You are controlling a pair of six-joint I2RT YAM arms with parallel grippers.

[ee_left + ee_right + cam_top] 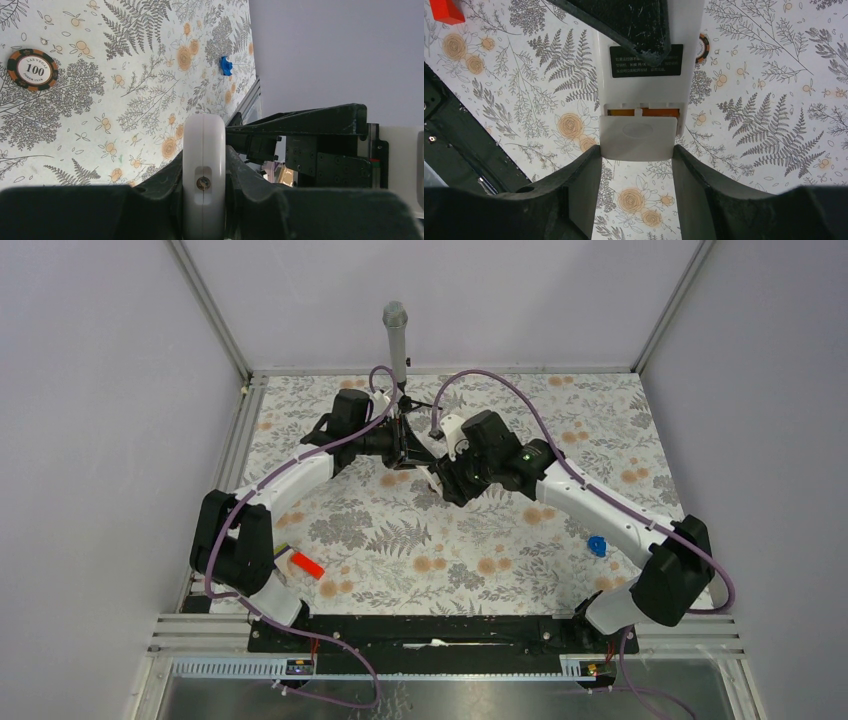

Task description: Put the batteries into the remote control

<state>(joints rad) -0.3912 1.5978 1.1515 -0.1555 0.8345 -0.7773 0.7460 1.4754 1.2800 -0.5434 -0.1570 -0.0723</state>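
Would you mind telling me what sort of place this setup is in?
Probably a robotics lab test cell: plain panel walls in aluminium framing, and two robot arms bolted to a floral-covered table.

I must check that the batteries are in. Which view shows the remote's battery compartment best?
Right wrist view: it sees the remote control from behind, and copper-orange batteries show above the part-closed cover. Left wrist view shows only its edge, clamped in the left jaws. In the top view it is mostly hidden.

Table (pixel 450 540) w/ chip (pixel 33 69), blue bit (pixel 596 545), red block (pixel 306 564)
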